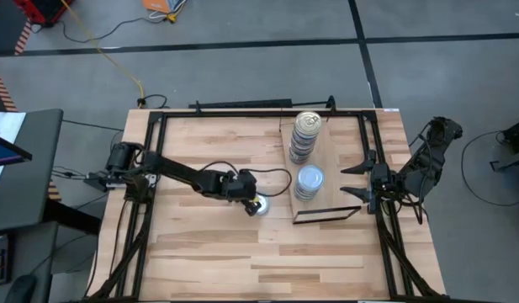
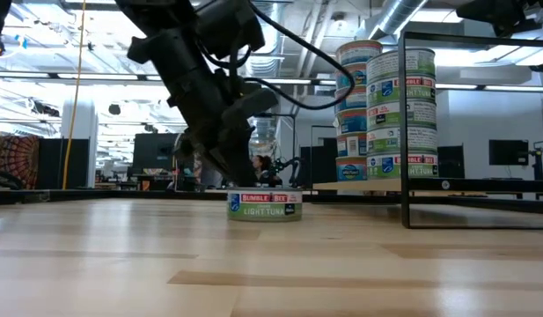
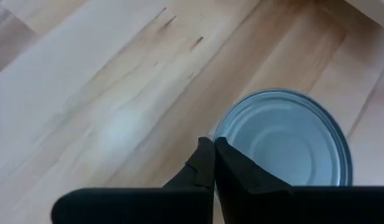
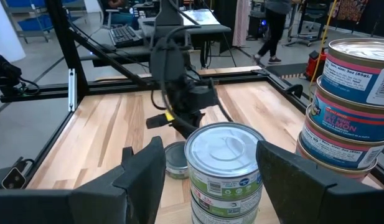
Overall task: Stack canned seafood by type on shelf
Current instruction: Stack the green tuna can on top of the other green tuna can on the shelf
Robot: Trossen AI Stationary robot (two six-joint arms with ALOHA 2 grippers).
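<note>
One flat tin (image 1: 261,205) with a silvery top (image 3: 285,140) rests on its base on the tabletop, left of the shelf (image 1: 336,151). My left gripper (image 1: 251,203) is shut and slants down, its tips (image 3: 212,146) at the tin's left rim. Two stacks stand on the shelf: a taller one with a pale gold top (image 1: 306,124) at the far end and a shorter one with a silvery top (image 1: 309,179) nearer. My right gripper (image 1: 353,181) waits open at the shelf's right side, its fingers (image 4: 145,165) apart short of the silvery stack (image 4: 223,162). My left gripper's shut fingertips (image 3: 204,155) come slanting down from the table's left to the loose tin's rim (image 3: 220,134). Whether they touch the rim, I cannot tell. The tin (image 2: 264,205) sits flat on the table.
A thin dark strip (image 1: 326,215) stands at the shelf's near end, showing as a black frame (image 2: 403,132) in the low view. Black rails (image 1: 150,168) run along the table's sides. Bare wood lies in front of the tin toward the near edge.
</note>
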